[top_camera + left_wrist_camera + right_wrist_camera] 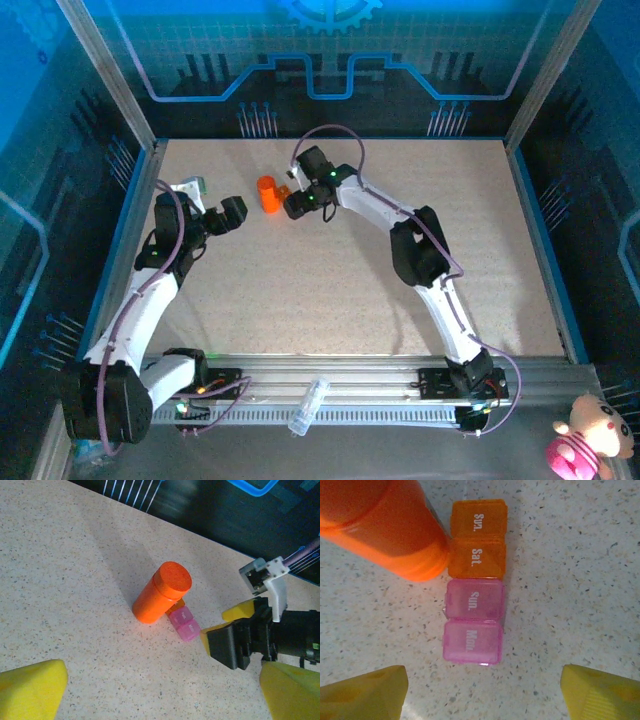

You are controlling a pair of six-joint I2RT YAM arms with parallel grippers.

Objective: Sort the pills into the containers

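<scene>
Here, the right tool (480, 695) stood open above the speckled surface (570, 590), gripping nothing.
The strip of small square plastic containers (474, 582), two orange and two pink, lay just ahead of it, centred between its fingers (365, 692), beside an orange cylindrical plastic bottle (385, 530) ahead-left. The left tool (160, 697) gaped empty too.

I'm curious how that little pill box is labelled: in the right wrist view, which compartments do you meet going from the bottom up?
From the bottom: pink Mon. compartment → pink Sun. compartment → orange Sat. compartment → orange Sun. compartment.
</scene>
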